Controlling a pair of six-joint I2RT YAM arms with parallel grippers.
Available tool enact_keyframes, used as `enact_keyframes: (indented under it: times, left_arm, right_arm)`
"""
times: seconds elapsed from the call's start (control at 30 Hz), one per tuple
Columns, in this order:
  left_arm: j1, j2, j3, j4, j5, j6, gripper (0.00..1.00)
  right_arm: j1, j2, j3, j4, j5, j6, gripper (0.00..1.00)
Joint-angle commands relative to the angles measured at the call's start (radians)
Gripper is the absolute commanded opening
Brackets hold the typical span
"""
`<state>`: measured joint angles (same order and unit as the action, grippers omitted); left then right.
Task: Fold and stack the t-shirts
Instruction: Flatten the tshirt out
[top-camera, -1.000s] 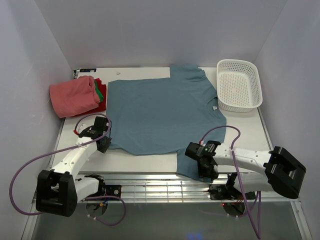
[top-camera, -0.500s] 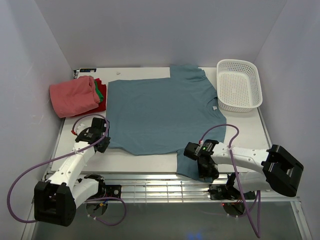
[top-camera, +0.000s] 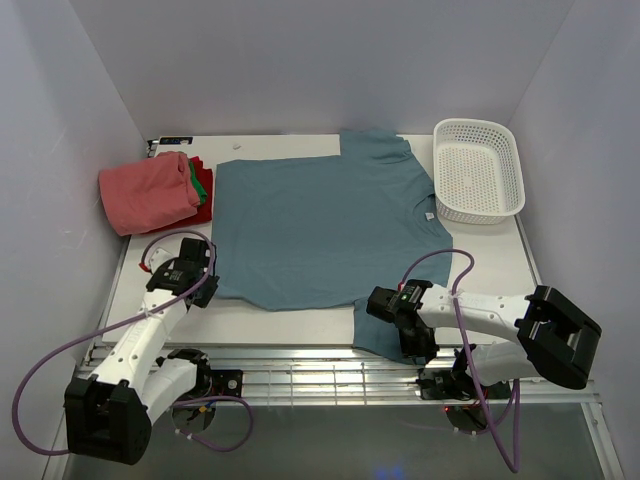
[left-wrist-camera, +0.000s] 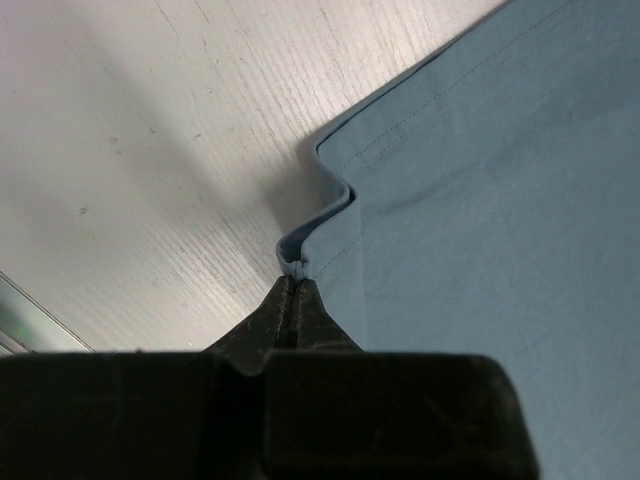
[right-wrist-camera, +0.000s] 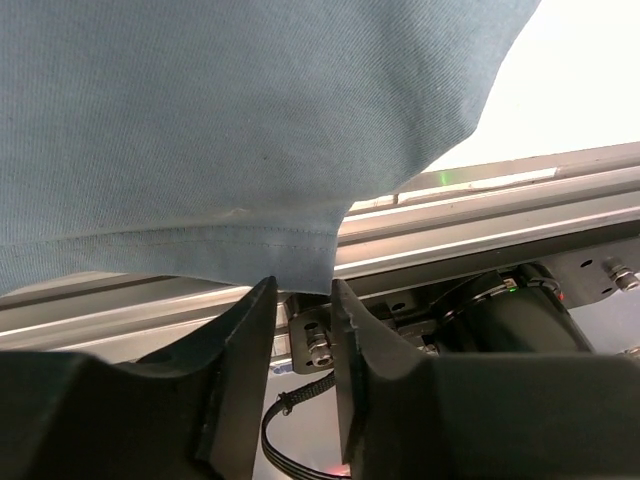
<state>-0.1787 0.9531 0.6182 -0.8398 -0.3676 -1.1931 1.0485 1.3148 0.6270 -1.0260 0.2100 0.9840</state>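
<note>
At the near edge of the bench, right of the middle, the right fingers stand parted and hold nothing. Their tips point at the hem of a sleeve of the teal-blue t-shirt, which droops over that edge above the metal rails. Whether the cloth reaches in between them cannot be told.

Toward the near left corner, the left fingers are clenched on the corner of the shirt's bottom hem. A small fold of cloth is bunched up just ahead of their tips, low over the bench top.

The rest of the teal-blue t-shirt lies spread flat over the middle of the bench, collar toward the right edge and its other sleeve at the far edge.

In the far left corner sits the folded stack, just beside the spread shirt's hem. The salmon-pink t-shirt lies on top, with the green t-shirt and the red t-shirt showing at its right side.

In the far right corner stands the white mesh basket, upright, close by the shirt's shoulder.
</note>
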Motion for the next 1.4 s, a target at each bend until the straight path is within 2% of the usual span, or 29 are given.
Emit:
enact_keyframes:
  times: [0.0, 0.27, 0.43, 0.57, 0.9, 1.13, 1.37]
  left_arm:
    - [0.004, -0.03, 0.018, -0.021, -0.005, 0.001, 0.0]
    - [0.004, -0.04, 0.029, -0.033, -0.001, 0.001, 0.0]
    - [0.005, -0.045, 0.037, -0.035, -0.01, 0.007, 0.0]
    - [0.005, -0.048, 0.029, -0.036, -0.007, 0.004, 0.0]
    - [0.005, -0.063, 0.017, -0.041, -0.016, 0.001, 0.0]
    - [0.007, -0.08, -0.012, -0.038, -0.01, -0.013, 0.0]
    - [0.008, -0.088, -0.009, -0.039, -0.014, -0.01, 0.0]
  right_arm:
    - [0.007, 0.004, 0.017, -0.031, 0.006, -0.013, 0.34]
    - [0.015, 0.04, 0.017, -0.037, -0.012, -0.045, 0.31]
    - [0.015, 0.089, 0.031, -0.055, 0.002, -0.059, 0.41]
    - [0.016, 0.119, 0.049, -0.063, 0.02, -0.064, 0.43]
    - [0.015, 0.198, 0.076, -0.034, -0.004, -0.12, 0.32]
    - [0.015, 0.156, 0.088, -0.042, -0.001, -0.136, 0.08]
    - [0.015, 0.107, 0.186, -0.051, 0.048, -0.12, 0.08]
